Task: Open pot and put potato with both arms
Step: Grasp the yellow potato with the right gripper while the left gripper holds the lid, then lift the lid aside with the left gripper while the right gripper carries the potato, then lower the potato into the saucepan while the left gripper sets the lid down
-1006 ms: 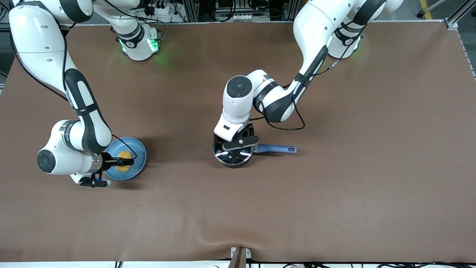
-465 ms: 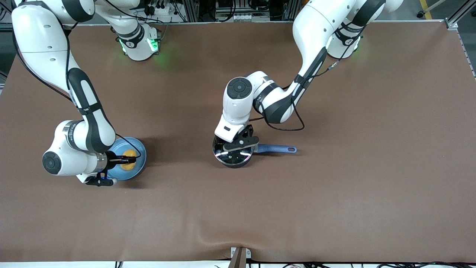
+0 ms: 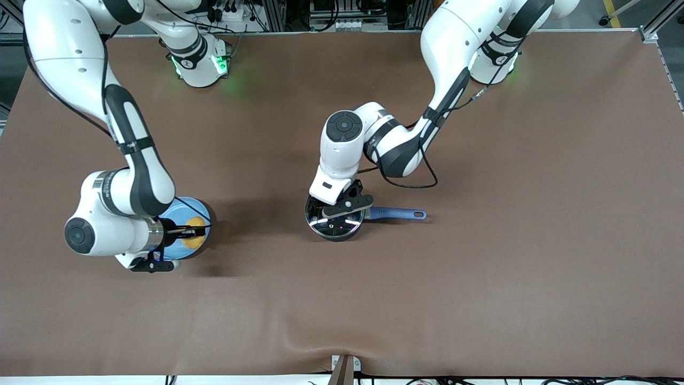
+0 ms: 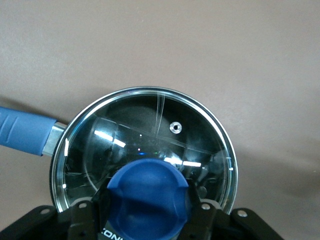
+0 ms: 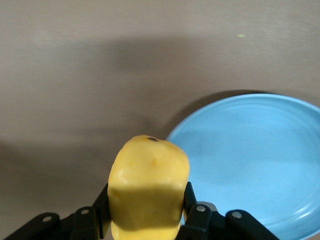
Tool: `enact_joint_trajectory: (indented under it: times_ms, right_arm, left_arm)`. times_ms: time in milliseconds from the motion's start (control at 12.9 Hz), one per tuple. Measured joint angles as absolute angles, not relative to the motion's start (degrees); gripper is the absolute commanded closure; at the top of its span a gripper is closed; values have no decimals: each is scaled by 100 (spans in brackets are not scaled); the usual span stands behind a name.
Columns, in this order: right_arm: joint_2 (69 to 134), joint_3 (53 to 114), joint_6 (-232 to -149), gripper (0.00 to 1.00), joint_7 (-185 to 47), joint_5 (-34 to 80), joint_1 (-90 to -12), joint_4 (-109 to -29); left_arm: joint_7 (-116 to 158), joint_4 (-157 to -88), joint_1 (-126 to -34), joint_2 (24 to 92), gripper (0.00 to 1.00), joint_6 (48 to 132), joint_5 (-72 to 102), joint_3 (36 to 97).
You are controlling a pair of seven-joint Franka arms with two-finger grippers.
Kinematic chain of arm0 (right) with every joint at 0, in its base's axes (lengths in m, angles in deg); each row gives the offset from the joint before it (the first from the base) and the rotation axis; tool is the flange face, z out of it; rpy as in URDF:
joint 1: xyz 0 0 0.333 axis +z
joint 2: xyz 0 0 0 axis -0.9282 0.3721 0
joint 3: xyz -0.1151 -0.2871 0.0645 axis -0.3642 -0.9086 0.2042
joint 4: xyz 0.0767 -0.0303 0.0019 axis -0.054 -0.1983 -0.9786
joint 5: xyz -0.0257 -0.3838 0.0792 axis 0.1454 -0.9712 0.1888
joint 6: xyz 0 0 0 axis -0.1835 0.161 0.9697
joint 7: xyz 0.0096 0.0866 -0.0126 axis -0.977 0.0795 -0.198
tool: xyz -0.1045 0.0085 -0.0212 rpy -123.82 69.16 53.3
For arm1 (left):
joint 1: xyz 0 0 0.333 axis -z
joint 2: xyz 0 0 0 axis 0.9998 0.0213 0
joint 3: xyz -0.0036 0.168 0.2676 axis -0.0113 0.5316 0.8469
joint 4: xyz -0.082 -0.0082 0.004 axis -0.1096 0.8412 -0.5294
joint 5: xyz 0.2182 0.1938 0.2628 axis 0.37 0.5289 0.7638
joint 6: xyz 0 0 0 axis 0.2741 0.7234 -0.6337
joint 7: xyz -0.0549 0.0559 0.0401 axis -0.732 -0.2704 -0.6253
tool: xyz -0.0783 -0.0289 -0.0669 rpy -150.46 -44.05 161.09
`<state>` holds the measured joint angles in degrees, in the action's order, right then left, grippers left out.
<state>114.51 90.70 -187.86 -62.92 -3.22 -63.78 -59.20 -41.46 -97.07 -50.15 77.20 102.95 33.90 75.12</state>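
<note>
The black pot (image 3: 334, 223) with its long blue handle (image 3: 398, 214) stands mid-table, its glass lid (image 4: 145, 135) on it. My left gripper (image 3: 342, 209) is over the pot, shut on the lid's blue knob (image 4: 146, 197). My right gripper (image 3: 193, 233) is shut on the yellow potato (image 3: 194, 239), which it holds above the rim of the light-blue plate (image 3: 176, 206). In the right wrist view the potato (image 5: 148, 187) sits between the two fingers, with the plate (image 5: 260, 160) below and to one side.
The brown table mat (image 3: 481, 267) is bare apart from the pot and the plate. A fold in the mat (image 3: 342, 347) runs near the edge closest to the front camera.
My right gripper has lifted the potato off the plate and carried it toward the pot's side of the plate rim. My left gripper has stayed on the lid knob.
</note>
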Motion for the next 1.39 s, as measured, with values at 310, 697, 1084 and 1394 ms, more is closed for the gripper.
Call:
enact_joint_trajectory:
  times_ms: [310,697,1084,1394]
  right_arm:
    - [11242,9130,-18711,87,-5560,-178,-5841,-5918]
    - [11109,9351,-18714,89,-4157,284,-5108,-5749]
    - [11163,9332,-19739,92,-2600,162,-3680,-5551]
    - [11622,9318,-20545,94,-2182,-523,-3201,-5568]
  left_arm:
    - [-4138,-9565,-5337,7319,100,9997,3265,7508]
    - [-2933,-9568,-6186,6481,100,8886,2972,7518]
    - [-324,-9741,-7972,6237,100,8571,2147,7532]
    - [681,-10372,-8661,6455,100,8520,2147,7533]
